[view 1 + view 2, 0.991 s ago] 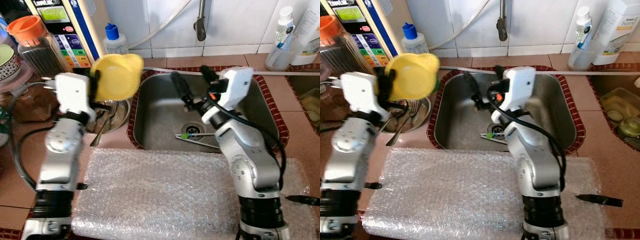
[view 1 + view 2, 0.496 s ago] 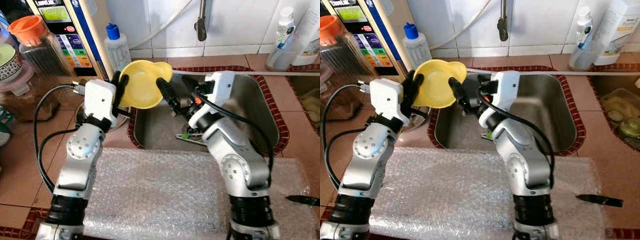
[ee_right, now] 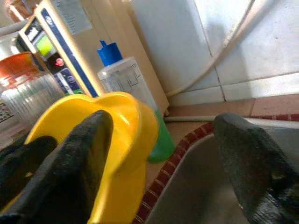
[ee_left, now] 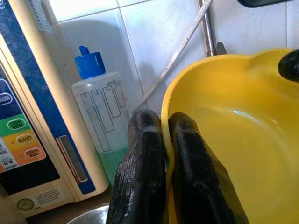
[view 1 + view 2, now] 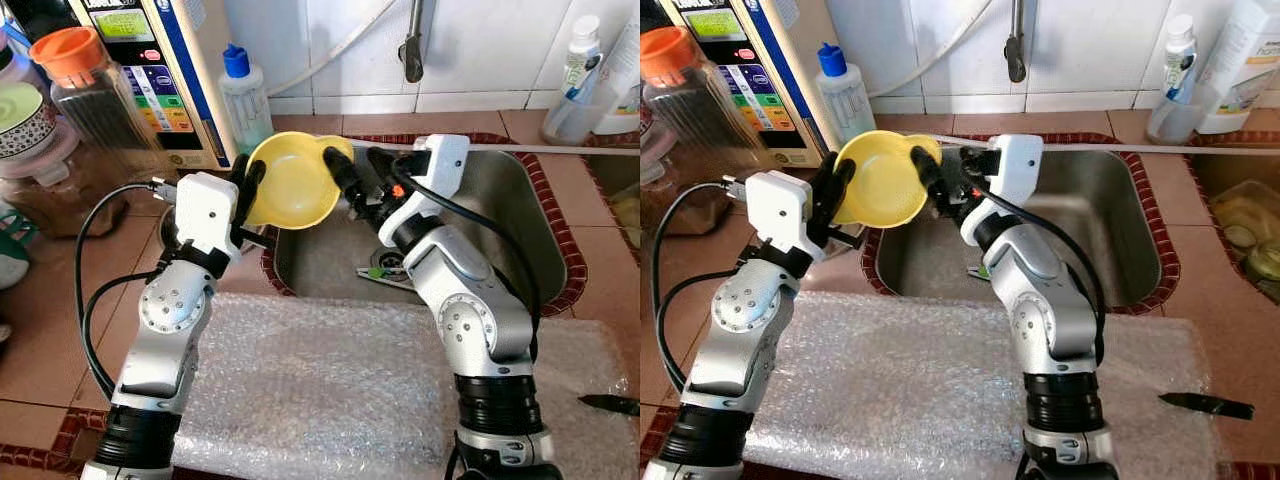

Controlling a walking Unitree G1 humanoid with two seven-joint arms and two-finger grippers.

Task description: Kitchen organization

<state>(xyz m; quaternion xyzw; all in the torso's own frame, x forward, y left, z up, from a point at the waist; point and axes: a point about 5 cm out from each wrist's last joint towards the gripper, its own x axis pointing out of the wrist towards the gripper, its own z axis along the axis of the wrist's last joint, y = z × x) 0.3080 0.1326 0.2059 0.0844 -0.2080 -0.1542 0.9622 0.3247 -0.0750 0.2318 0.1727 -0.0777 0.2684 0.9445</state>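
A yellow plastic bowl (image 5: 290, 185) hangs tilted over the sink's left rim. My left gripper (image 5: 247, 175) is shut on its left rim, one finger inside and one outside, as the left wrist view shows around the bowl (image 4: 233, 140). My right gripper (image 5: 355, 160) is open at the bowl's right edge. One of its fingers (image 3: 79, 158) lies against the bowl (image 3: 126, 135), and the other stands apart over the sink.
The steel sink (image 5: 520, 230) holds a green-tipped utensil (image 5: 385, 272) by the drain. Bubble wrap (image 5: 320, 390) covers the counter in front. A blue-capped bottle (image 5: 245, 95), a water machine (image 5: 150, 70) and an orange-lidded jar (image 5: 85, 85) stand back left. A black knife (image 5: 610, 403) lies at the right.
My left arm has carried the bowl rightward to the sink's left rim. My right gripper has swung left to meet the bowl's edge.
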